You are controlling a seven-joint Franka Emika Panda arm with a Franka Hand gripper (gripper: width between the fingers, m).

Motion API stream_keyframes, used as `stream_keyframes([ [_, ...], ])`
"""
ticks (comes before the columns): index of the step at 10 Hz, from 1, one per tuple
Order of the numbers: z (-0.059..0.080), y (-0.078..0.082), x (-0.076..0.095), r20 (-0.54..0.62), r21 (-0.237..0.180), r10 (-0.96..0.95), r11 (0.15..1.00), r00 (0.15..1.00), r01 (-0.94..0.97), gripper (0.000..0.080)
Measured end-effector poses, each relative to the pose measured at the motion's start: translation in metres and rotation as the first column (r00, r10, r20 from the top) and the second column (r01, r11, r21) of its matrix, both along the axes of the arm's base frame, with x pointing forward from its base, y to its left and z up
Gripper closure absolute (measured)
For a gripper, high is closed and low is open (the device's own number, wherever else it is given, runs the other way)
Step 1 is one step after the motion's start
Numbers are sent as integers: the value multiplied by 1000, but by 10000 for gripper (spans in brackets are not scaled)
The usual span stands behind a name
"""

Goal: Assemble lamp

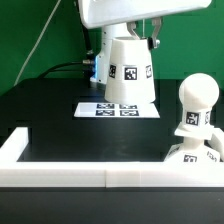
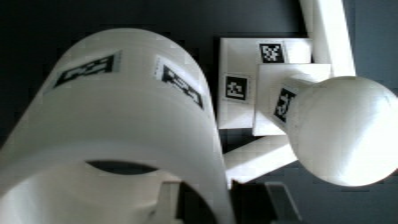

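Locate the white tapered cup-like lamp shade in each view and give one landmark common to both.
Exterior view: the white tapered lamp shade is upper centre, under the arm, above the marker board.
Wrist view: it fills that picture's near side, close to the lens.
Shared landmark: the rounded white bulb.

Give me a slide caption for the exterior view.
Tapered shade hangs under the arm above the marker board; bulb stands at right.

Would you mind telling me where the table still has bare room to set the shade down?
Bare black table lies between the marker board and the white front wall, toward the exterior view's left. It is crowded on that view's right, where the bulb stands on the base.
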State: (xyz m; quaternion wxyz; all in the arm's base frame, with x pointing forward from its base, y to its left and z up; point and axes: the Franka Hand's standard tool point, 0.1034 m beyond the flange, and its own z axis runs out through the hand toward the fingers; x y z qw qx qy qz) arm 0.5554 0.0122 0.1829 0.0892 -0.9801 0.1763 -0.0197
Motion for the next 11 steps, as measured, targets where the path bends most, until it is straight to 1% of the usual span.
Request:
stream_keyframes([
  [1,1,2,0,-3,0,-5,1000,1000,5,754],
  [2,12,13,3,-5,7,-17,1000,1000,17,754],
  [3,26,22,9,1,16,-21,1000,1000,21,754],
  [5,47,39,17,-27,35,-50,998,998,51,754],
  [7,60,60,24,-22,44,-73,996,997,74,754],
  [8,62,73,26,-20,48,-75,996,997,76,754],
  [9,60,83,31,-15,49,-66,997,998,67,754],
  [10,56,90,36,-17,50,-57,997,998,58,754],
  [11,49,96,45,-19,50,-48,998,999,49,754],
])
